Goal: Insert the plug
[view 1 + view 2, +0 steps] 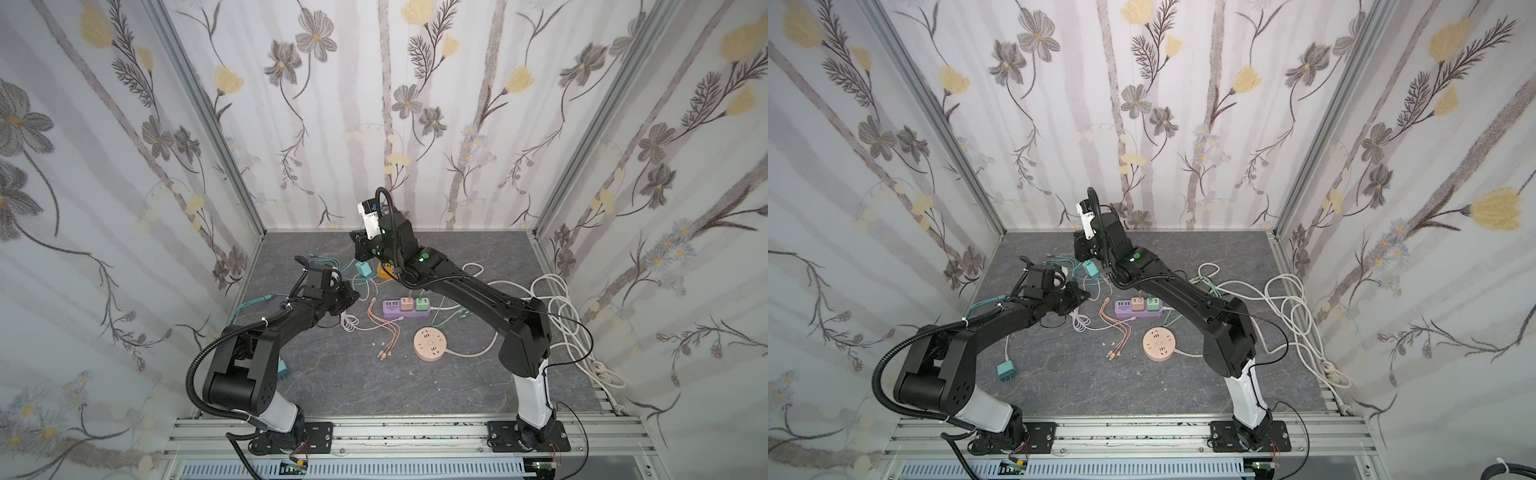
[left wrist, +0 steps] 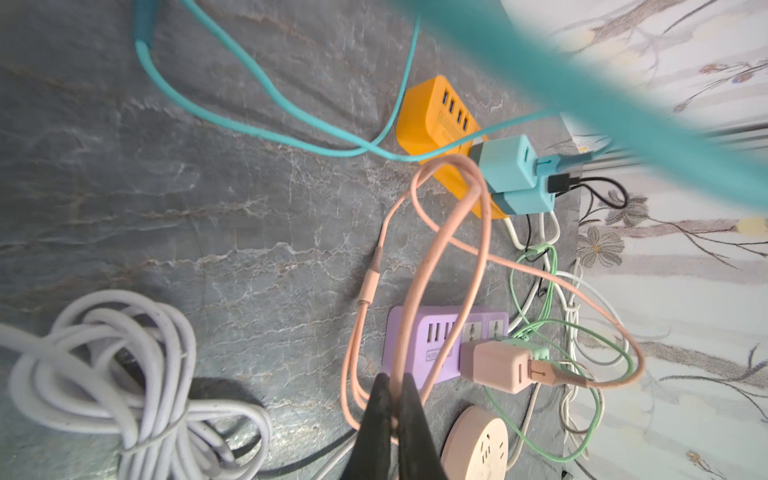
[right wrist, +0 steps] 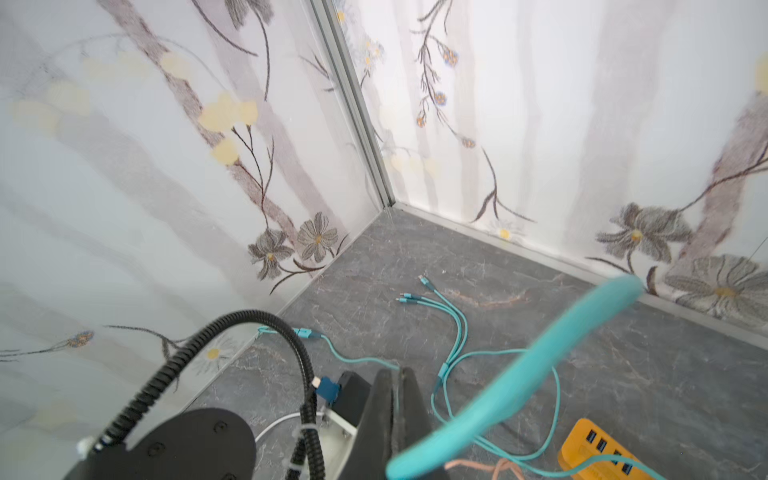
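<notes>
Two tangled cables, the pink cable [image 2: 446, 232] clamped in my left gripper [image 2: 397, 380] and the teal cable [image 3: 361, 360] clamped in my right gripper [image 3: 395, 374], could drag the purple power strip [image 2: 415, 332] askew if tugged.

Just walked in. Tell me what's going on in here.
A robot is sorting out cables among several chargers. Its left tool is shut on a pink cable, just beside the purple power strip, where a pink charger and a green charger are plugged in. Its right tool is shut on a teal cable near the orange power strip at the back. A teal plug lies loose at the front left.
</notes>
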### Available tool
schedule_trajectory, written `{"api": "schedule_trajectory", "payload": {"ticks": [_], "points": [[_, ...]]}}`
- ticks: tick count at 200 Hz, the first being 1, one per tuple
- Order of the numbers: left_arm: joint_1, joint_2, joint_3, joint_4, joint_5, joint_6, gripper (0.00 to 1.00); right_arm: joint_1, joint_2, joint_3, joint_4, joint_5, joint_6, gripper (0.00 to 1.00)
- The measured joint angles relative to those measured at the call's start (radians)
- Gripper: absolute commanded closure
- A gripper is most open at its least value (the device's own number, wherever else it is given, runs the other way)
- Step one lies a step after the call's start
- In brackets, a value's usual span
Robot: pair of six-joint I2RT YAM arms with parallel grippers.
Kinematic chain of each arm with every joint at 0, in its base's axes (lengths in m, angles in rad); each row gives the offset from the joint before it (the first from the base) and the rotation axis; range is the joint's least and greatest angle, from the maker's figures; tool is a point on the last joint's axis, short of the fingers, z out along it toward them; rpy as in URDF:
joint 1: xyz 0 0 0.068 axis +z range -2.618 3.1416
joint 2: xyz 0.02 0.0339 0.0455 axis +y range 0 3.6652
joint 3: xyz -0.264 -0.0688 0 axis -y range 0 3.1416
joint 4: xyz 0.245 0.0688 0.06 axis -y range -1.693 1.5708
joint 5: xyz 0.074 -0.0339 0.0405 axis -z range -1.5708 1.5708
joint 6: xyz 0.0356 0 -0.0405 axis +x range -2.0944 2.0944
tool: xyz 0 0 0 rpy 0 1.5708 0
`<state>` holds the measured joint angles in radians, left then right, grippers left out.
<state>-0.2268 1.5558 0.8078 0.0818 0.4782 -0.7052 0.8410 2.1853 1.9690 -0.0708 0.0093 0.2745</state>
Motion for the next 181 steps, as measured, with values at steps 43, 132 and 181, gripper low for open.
{"api": "schedule_trajectory", "payload": {"ticks": [43,132,181], "points": [[0.016,-0.278,-0.105,-0.048,-0.002,0.134,0.35,0.000,-0.024,-0.008,-0.034,-0.058,-0.041,1.00],[-0.087,-0.612,-0.163,-0.084,-0.154,0.476,0.29,0.014,-0.105,-0.043,-0.182,-0.190,-0.003,1.00],[-0.092,-0.487,-0.031,-0.073,-0.089,0.569,0.32,0.022,-0.147,-0.081,-0.199,-0.244,-0.003,1.00]]}}
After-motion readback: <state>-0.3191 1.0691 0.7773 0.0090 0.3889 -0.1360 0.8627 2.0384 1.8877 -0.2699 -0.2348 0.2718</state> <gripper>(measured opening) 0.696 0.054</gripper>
